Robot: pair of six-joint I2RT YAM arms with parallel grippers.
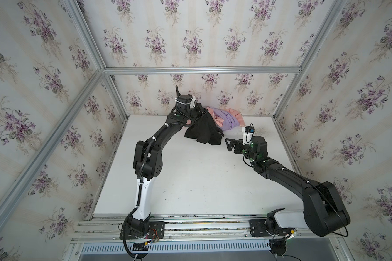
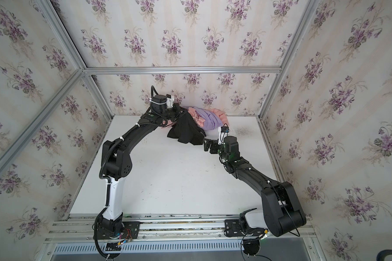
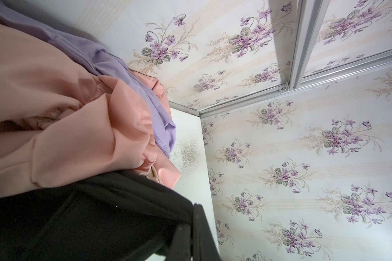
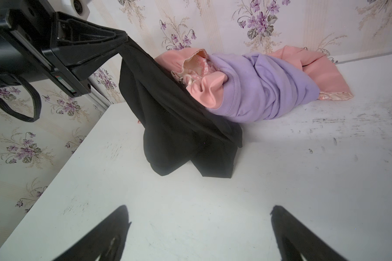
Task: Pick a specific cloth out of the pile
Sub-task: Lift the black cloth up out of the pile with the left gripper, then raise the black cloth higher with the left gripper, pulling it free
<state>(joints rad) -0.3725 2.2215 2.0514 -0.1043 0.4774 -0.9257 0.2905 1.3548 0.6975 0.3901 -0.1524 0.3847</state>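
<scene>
1. Left claw (image 4: 124, 38) of mine is pinched tight on the black cloth (image 4: 179, 126), one corner held up.
2. Its lower end drapes onto the white table (image 4: 281, 180), against the pile (image 4: 258, 90) of pink and purple clothes.
3. Right claw (image 4: 199, 217) gapes wide, empty, near the cloth.

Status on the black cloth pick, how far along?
Done: left gripper is shut on the black cloth, one end raised. In hand: the cloth hangs from it, lower folds on the table, touching the pile. Left: drawing it clear of the pile. The right gripper is open, empty, beside the cloth.
</scene>
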